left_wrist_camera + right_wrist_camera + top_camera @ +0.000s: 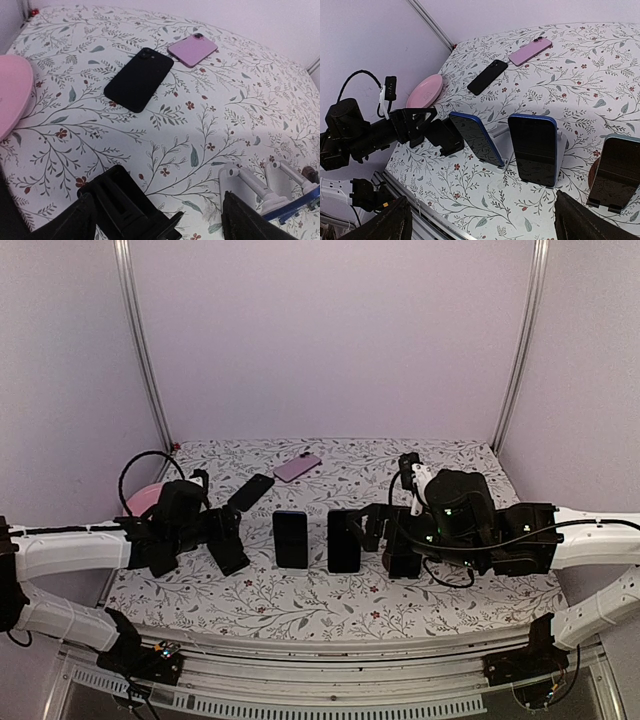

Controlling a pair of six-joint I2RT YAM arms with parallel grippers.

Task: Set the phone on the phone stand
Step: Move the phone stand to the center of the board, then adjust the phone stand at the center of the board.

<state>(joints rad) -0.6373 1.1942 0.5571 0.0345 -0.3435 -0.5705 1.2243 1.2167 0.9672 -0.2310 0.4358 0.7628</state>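
Observation:
A black phone (139,79) and a pink phone (192,49) lie flat on the floral table at the back; both also show in the top view, black (250,492) and pink (297,467). An empty black phone stand (125,200) sits just below my left gripper (160,230), which is open and empty, with the stand by its left finger. In the top view my left gripper (212,532) hovers at that stand (230,550). My right gripper (487,222) is open and empty, high over the table's right half, facing the row of stands.
Two blue-edged phones (477,137) (535,149) stand on white stands at mid-table, and a third phone (620,170) on a dark stand at the right. A pink plate (12,92) lies at the left edge. The table's front rail (420,210) is close.

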